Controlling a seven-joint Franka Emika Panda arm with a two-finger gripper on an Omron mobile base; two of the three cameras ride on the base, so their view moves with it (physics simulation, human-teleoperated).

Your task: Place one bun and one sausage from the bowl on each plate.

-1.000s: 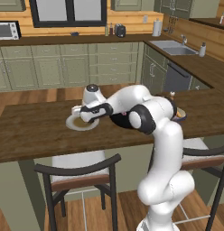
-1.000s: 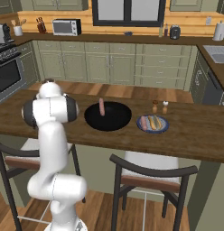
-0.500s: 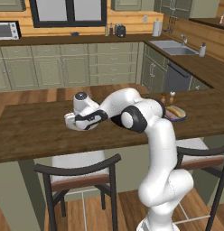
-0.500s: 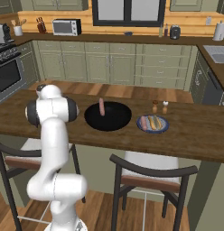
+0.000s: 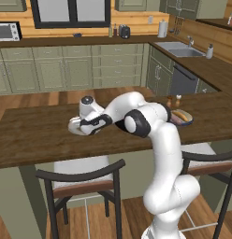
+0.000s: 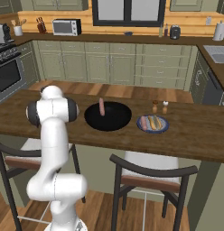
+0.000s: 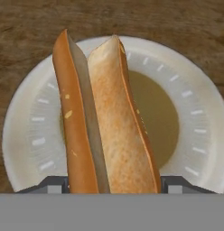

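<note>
I see my fingers (image 7: 112, 182) clamped on a bun (image 7: 107, 117) above the white plate (image 7: 195, 135); black bowl (image 6: 108, 116), shakers (image 6: 159, 107) and blue plate (image 6: 152, 123) sit clear on the tabletop (image 6: 195, 135)

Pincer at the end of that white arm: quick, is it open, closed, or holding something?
Pincer: closed on a bun, held over the white plate.

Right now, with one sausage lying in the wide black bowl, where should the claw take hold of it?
Probably at mid-length, coming straight down from above. The pinkish sausage appears to lie toward the far rim of the wide black bowl, with its long axis running near to far in the right base view. Closing across its narrow width suits that shape, and the nearby rim would likely hinder a sideways approach.
</note>
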